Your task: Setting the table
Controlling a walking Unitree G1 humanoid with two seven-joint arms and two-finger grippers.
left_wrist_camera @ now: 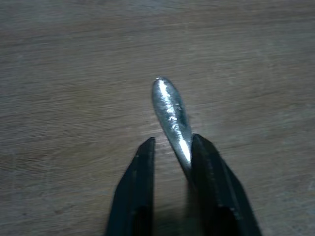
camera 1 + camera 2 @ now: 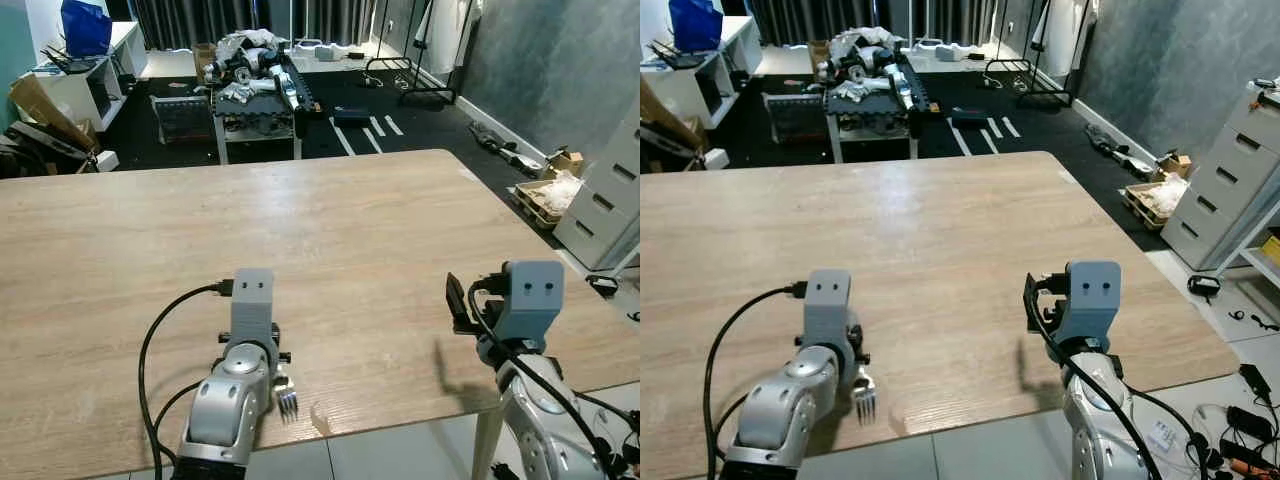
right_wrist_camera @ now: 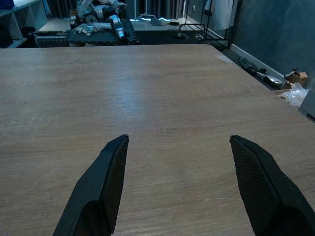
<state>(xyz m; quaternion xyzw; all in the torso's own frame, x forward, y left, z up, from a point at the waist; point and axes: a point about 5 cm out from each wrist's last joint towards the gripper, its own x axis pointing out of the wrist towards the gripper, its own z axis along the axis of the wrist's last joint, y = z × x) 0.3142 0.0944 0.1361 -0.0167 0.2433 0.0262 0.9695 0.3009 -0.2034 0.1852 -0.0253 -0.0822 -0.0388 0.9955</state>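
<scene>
fork (image 2: 287, 400) | shiny silver, tines pointing off table (image 2: 360, 250) edge | left gripper (image 1: 170, 147) jaws partly open at its handle | right gripper (image 3: 179, 147) jaws wide, empty

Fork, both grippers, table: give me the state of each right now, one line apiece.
Fork: lying on the table, tines sticking out near the table's near edge.
Left gripper: fingers partly open at the fork handle, low over the wood.
Right gripper: fingers wide open, holding nothing, above the table's right part.
Table: bare wood, not yet set.

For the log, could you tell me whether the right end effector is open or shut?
Open: the right end effector shows its fingers spread wide over the table.
</scene>
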